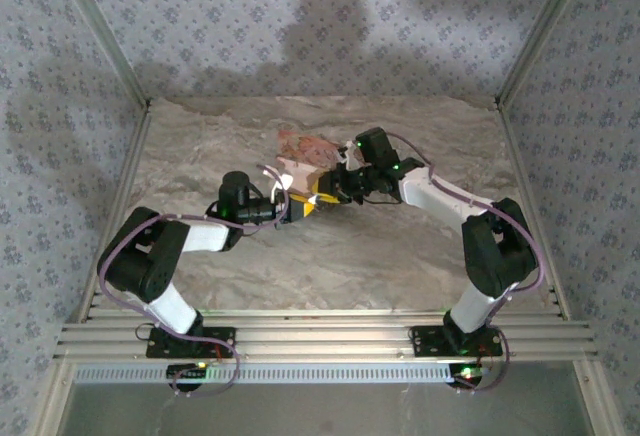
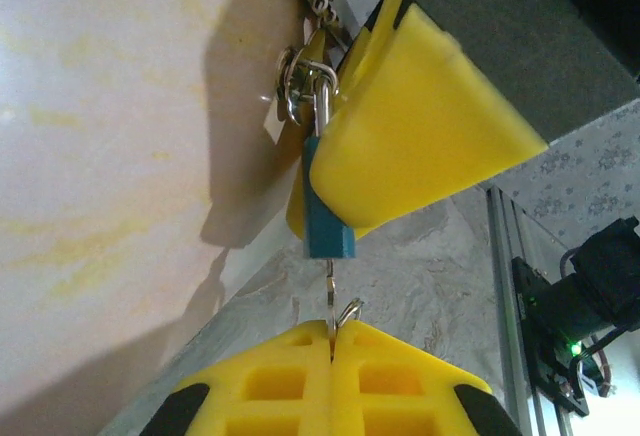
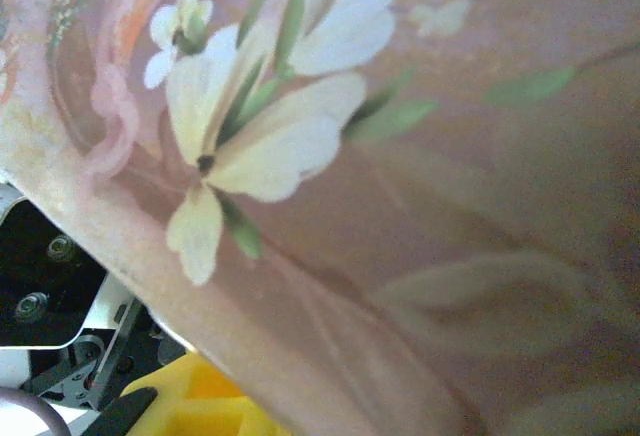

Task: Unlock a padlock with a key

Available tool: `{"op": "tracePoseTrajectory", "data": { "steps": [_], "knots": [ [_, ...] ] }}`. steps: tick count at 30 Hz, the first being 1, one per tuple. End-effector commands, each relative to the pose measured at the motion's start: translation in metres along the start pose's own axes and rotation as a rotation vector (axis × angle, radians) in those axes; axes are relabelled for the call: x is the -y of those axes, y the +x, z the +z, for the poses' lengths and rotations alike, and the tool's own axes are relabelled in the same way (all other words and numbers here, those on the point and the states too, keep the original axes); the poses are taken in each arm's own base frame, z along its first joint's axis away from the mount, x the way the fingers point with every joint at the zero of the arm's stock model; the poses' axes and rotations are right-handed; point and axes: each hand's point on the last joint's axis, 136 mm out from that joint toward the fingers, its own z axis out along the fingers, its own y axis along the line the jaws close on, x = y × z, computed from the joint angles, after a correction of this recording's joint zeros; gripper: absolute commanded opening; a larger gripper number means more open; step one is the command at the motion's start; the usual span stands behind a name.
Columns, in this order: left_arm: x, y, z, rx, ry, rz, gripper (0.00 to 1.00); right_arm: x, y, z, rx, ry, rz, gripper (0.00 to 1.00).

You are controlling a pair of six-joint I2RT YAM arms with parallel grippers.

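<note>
The padlock, a small blue body with a silver shackle, hangs from the hasp of the pink floral box. My right gripper is shut on the padlock, with its yellow fingers on either side of the blue body. The key runs straight up into the padlock's underside, and its ring sticks out beside it. My left gripper is shut on the key's head. Both grippers meet at the box's front in the top view, the left gripper below and to the left. The box's flower print sits close to the right wrist camera.
The marbled table top is bordered by wallpapered walls and an aluminium rail at the near edge. The box's pale side stands close behind the left gripper. The right arm's base lies at the front right.
</note>
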Motion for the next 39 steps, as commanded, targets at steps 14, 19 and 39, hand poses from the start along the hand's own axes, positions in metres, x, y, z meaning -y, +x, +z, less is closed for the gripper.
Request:
{"op": "tracePoseTrajectory", "data": {
  "steps": [14,19,39],
  "knots": [
    [0.015,-0.048,0.009,0.108,-0.014,0.044,0.0,-0.002,0.038,0.019,-0.085,-0.028,-0.045,0.0],
    [0.008,-0.035,0.004,0.09,-0.056,0.029,0.26,0.001,0.032,0.02,-0.048,-0.019,-0.036,0.0],
    [-0.014,0.019,-0.051,0.105,-0.179,-0.224,0.52,0.037,0.008,0.042,0.014,-0.006,0.068,0.0]
  ]
}}
